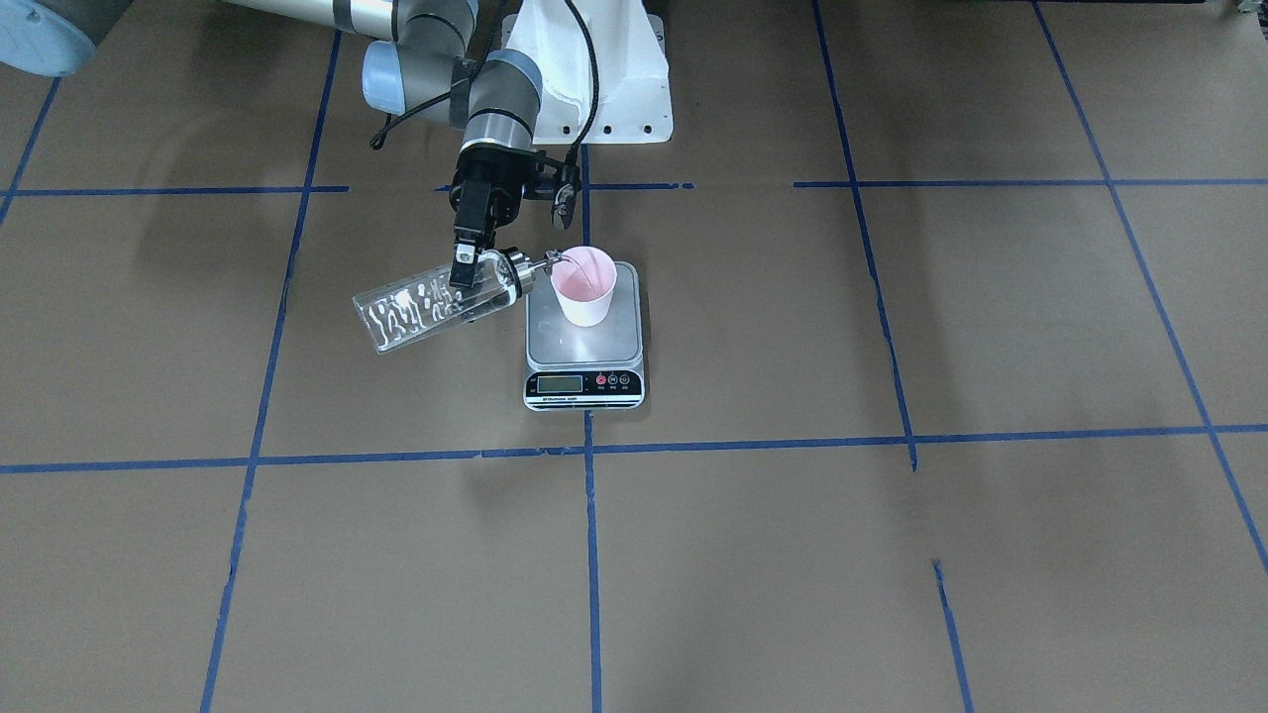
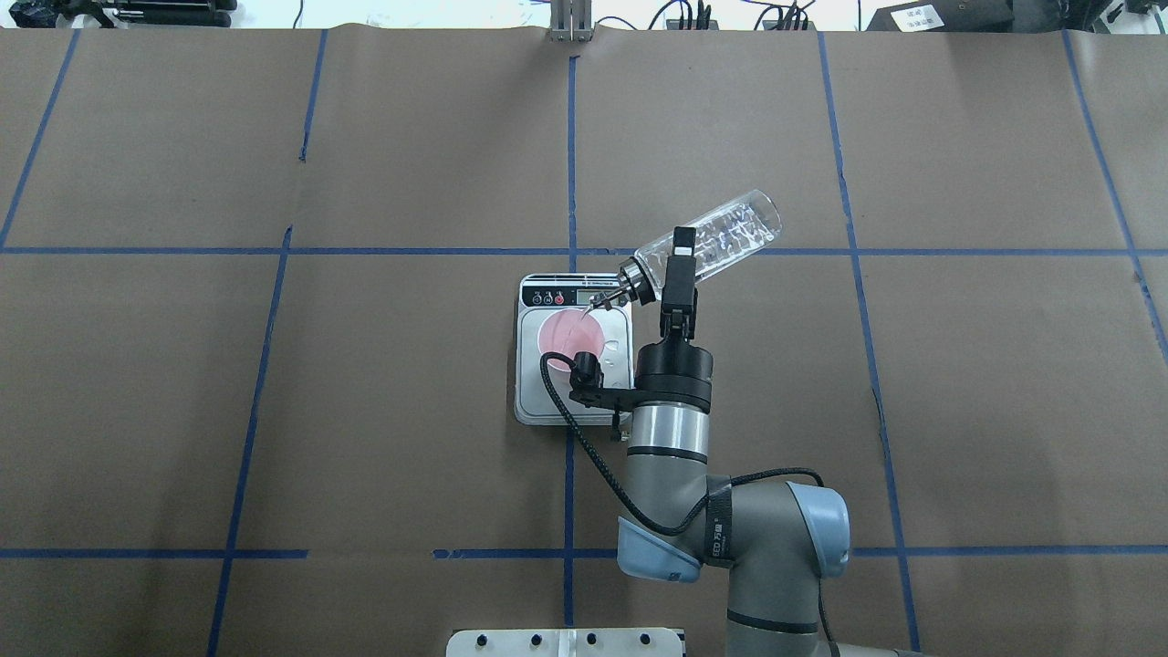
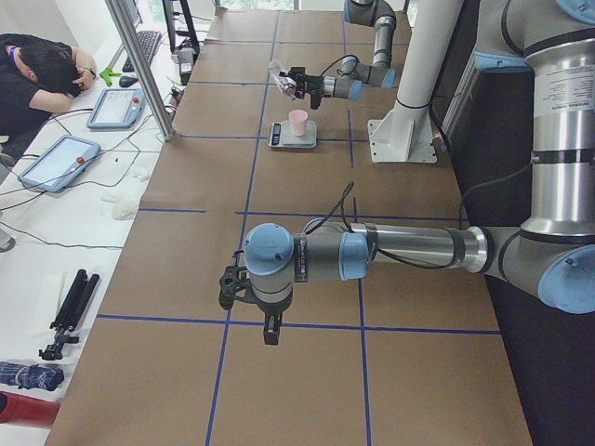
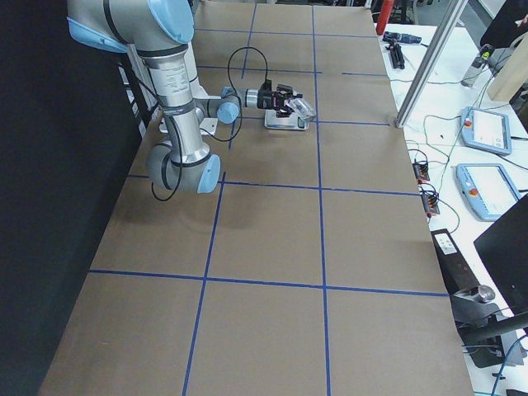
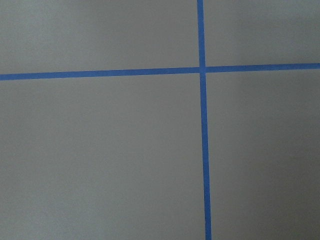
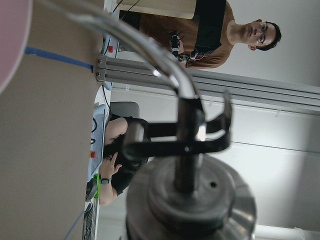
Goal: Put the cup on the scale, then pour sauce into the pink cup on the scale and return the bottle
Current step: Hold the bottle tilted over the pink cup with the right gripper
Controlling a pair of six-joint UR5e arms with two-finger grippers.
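The pink cup (image 1: 584, 287) stands upright on the steel platform of the scale (image 1: 584, 349), near its middle. My right gripper (image 1: 464, 269) is shut on the clear glass bottle (image 1: 426, 307) near its metal collar. The bottle is tilted almost level, with its base away from the scale. Its metal spout (image 1: 551, 261) reaches over the cup's rim. From overhead, the bottle (image 2: 716, 235) slants up right of the scale (image 2: 534, 401) and the cup (image 2: 568, 334). The right wrist view shows the collar (image 6: 190, 200) and spout (image 6: 150, 50). My left gripper (image 3: 270, 327) hangs over bare table far from the scale; I cannot tell whether it is open or shut.
Brown paper with blue tape lines (image 5: 202, 150) covers the table. The robot's white base (image 1: 594, 69) stands behind the scale. Operators and tablets (image 3: 56, 158) are at a side table past the table's edge.
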